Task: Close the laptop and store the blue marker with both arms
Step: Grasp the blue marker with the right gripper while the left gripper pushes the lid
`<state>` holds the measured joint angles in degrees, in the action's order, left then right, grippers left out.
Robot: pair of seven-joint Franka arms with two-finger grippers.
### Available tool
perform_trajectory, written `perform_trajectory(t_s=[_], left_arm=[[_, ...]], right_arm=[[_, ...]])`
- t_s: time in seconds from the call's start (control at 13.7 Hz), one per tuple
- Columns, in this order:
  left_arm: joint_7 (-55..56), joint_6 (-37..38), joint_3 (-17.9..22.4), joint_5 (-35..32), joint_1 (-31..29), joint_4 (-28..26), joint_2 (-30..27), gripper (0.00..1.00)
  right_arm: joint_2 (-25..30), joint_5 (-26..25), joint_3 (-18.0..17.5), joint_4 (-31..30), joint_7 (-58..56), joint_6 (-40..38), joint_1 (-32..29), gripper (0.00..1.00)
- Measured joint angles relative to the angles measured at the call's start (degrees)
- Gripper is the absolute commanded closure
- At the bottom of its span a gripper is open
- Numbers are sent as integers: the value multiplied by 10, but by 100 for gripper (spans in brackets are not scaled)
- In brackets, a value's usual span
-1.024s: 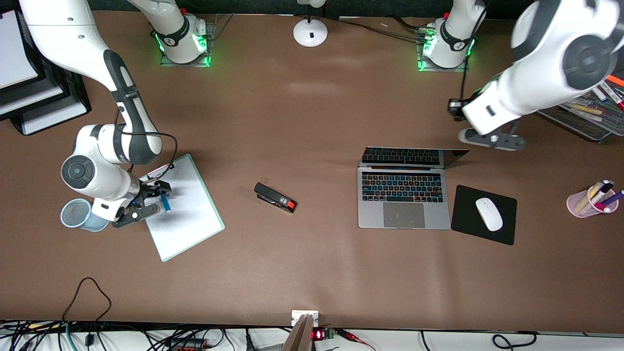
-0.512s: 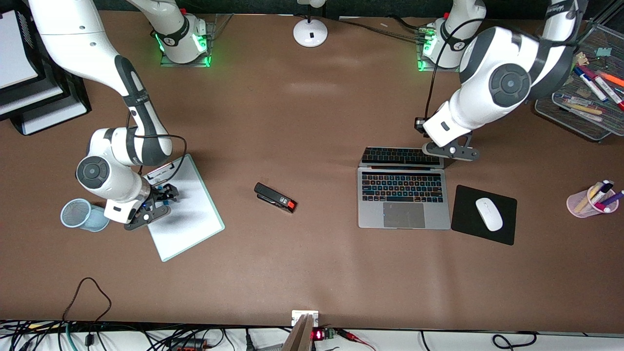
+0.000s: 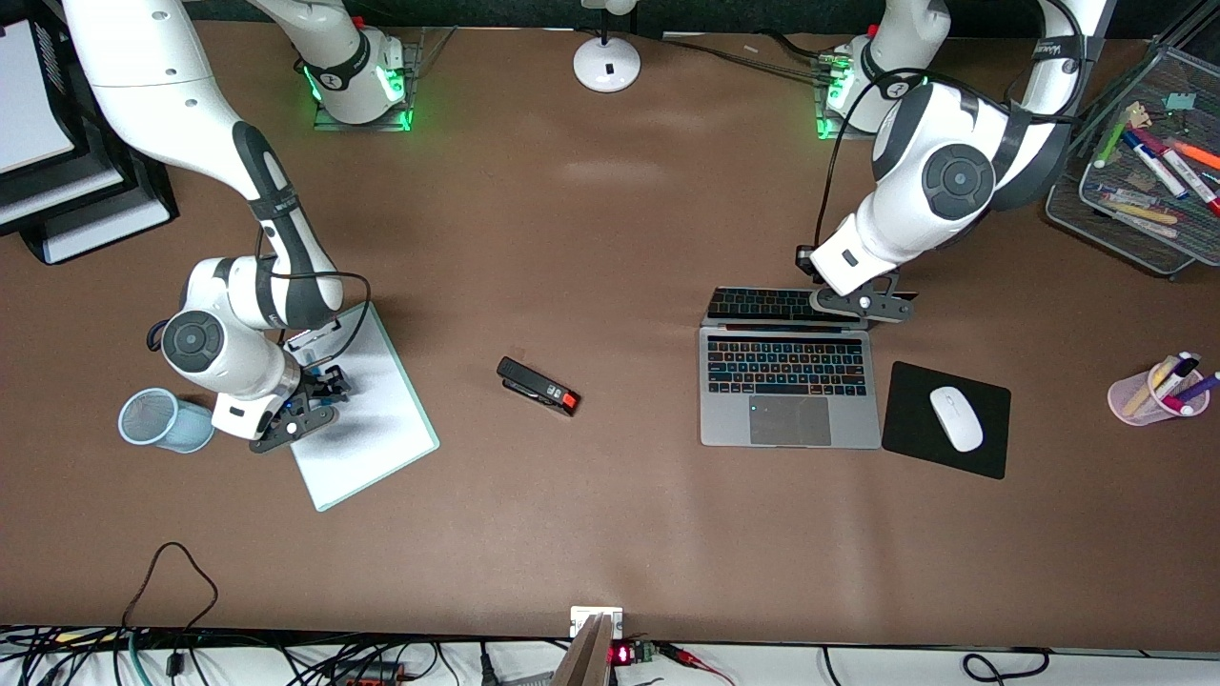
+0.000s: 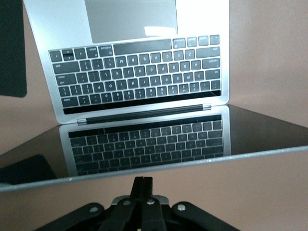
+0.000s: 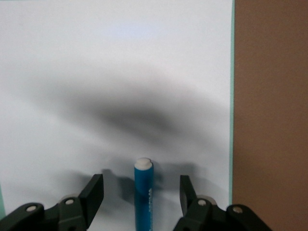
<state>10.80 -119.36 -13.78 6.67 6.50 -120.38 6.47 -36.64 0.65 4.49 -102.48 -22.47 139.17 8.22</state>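
Brown table, and your laptop [image 3: 788, 386] sits open toward the left arm's end, beside a black mouse pad [image 3: 945, 419] with a white mouse [image 3: 955, 417]. Your left gripper [image 4: 143, 185] has its fingers pressed together at the top edge of the tilted screen. Your right gripper [image 5: 139, 192] is low over a white clipboard [image 3: 367, 410] toward the right arm's end, jaws spread on either side of the blue marker [image 5: 143, 195], which lies on the sheet; neither finger visibly touches it. A stapler [image 3: 538, 386] lies between clipboard and laptop.
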Motion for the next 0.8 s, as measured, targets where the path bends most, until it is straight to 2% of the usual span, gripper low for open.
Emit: perform_trajectory(t_s=[0.51,0.8], left_arm=[[0,-112,0,0,0,0,25,100],[-1,-188,0,0,-1,0,58,100]], right_arm=[[-5,12,0,0,0,0,0,40],[-5,13,0,3,0,0,-1,54]])
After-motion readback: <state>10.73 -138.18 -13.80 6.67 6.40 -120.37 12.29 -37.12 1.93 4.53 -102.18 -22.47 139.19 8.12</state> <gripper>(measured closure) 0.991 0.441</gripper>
